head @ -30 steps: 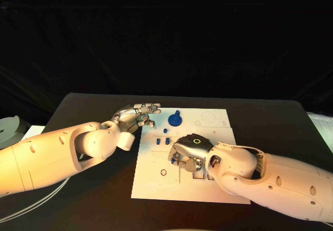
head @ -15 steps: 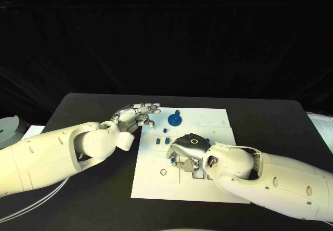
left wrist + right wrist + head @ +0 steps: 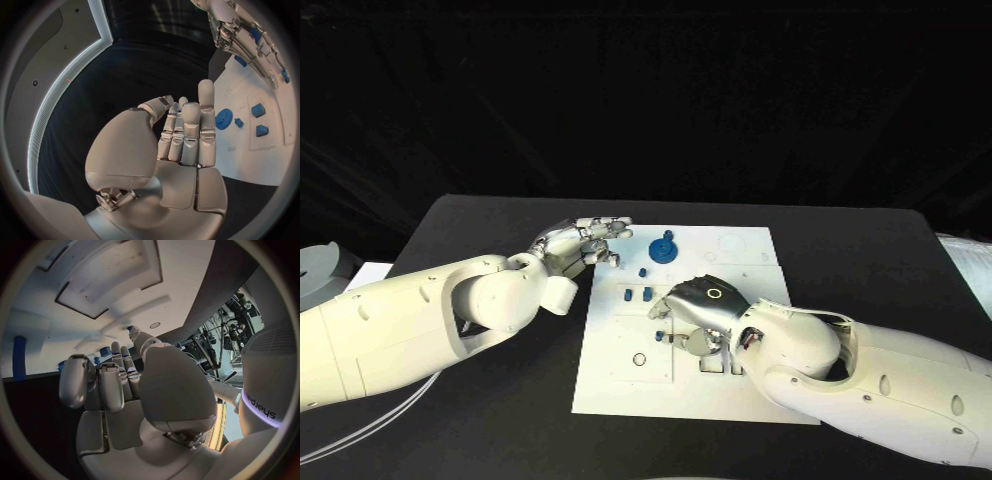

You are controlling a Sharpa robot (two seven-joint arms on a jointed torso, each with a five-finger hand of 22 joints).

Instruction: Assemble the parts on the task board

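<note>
The fingers [image 3: 689, 340] of the right hand [image 3: 697, 312] point down onto the middle of the task board [image 3: 625, 385]. They are opening away from the thumb, but I cannot tell if they hold a part. Small blue parts [image 3: 640, 294] lie just beside this hand, on its far left side. Compared with one second ago, the right hand has moved a little to the right and its wrist is turned more. Farther away, the left hand [image 3: 583, 240] hovers at the board's far left corner; its fingers [image 3: 190, 131] are straight, side by side, grasping nothing. The round blue part [image 3: 664, 247] stands near them on the board. The bench [image 3: 862, 250] is black.
</note>
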